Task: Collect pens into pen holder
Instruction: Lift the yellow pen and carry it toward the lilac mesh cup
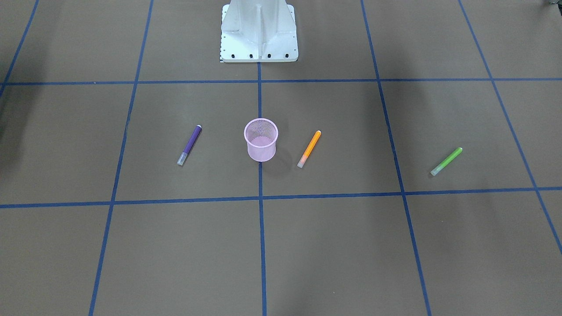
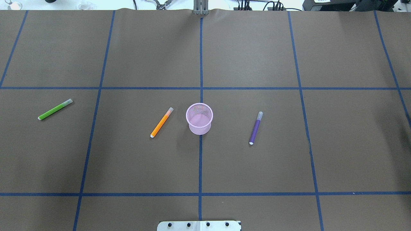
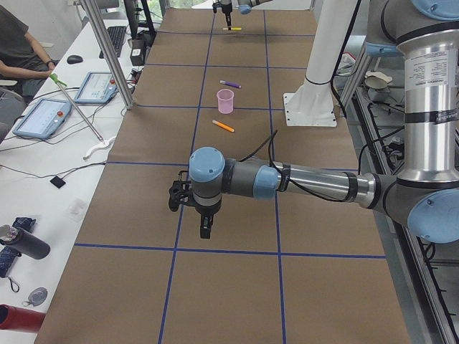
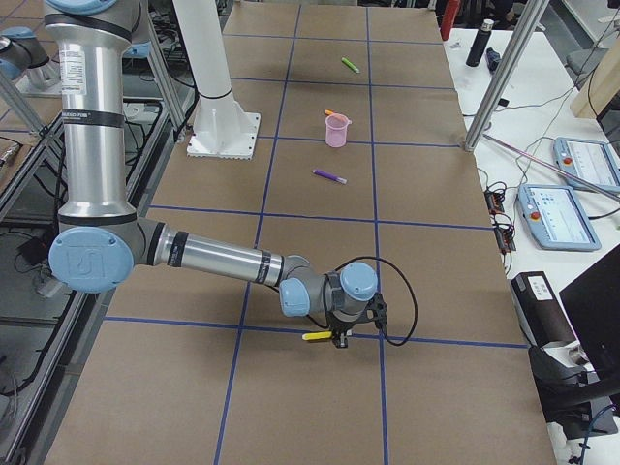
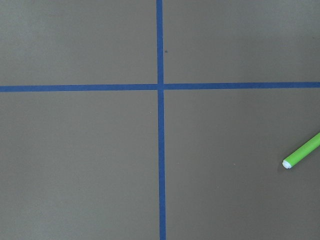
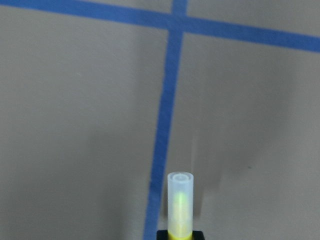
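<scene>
The pink mesh pen holder stands upright at the table's middle, also in the front view. The orange pen lies just left of it, the purple pen to its right, and the green pen far left. The green pen's end shows in the left wrist view. My left gripper hangs over the table near the green pen; I cannot tell if it is open. My right gripper is shut on the yellow pen, low over the table's far right end.
The robot's white base stands at the table's near edge behind the cup. Blue tape lines cross the brown table cover. A side bench with tablets, bottles and a seated person runs along the operators' side.
</scene>
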Controlling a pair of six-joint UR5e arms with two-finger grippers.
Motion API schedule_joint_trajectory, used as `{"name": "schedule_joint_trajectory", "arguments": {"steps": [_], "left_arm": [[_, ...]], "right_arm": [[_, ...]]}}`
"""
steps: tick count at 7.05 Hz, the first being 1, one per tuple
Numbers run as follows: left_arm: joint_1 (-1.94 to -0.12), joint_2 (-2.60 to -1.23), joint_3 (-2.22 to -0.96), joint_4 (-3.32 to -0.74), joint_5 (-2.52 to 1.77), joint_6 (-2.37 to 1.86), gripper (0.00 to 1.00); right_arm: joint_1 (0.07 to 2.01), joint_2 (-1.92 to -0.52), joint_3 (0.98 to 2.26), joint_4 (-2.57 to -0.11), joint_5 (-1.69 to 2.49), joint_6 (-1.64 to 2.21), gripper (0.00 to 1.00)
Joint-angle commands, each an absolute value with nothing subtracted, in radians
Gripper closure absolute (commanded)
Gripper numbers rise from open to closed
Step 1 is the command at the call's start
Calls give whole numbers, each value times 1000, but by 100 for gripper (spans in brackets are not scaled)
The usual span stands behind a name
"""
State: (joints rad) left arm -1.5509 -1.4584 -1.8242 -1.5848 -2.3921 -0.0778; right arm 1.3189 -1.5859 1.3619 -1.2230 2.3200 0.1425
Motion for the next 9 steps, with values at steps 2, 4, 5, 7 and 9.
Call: {"name": "schedule_joint_trajectory", "arguments": {"steps": [2,4,5,7,9], "left_arm": [[-1548,-1459,-1842,-1698,-2512,-112,0],[-1389,-1529,-1839,-1855,-2510,-266,1],[-1326,-1557,-1841,-1900,-2502,-381,0],[-1226,-1638,-1839,-1951,-2424,-516,0],[-1126,-1707,-1836,-1948,-2344,-537,1]], "right_arm": [[1318,-1575,1564,-1213,2324,453,100],[1274,-1577,1726,-1213,2316,661,100],[1231,-1562,1786,-1213,2303,778,100],[1072,-1467,1865,-1216,2178,1070,100],[942,-1338,1878,-1224,2083,1323,100]]}}
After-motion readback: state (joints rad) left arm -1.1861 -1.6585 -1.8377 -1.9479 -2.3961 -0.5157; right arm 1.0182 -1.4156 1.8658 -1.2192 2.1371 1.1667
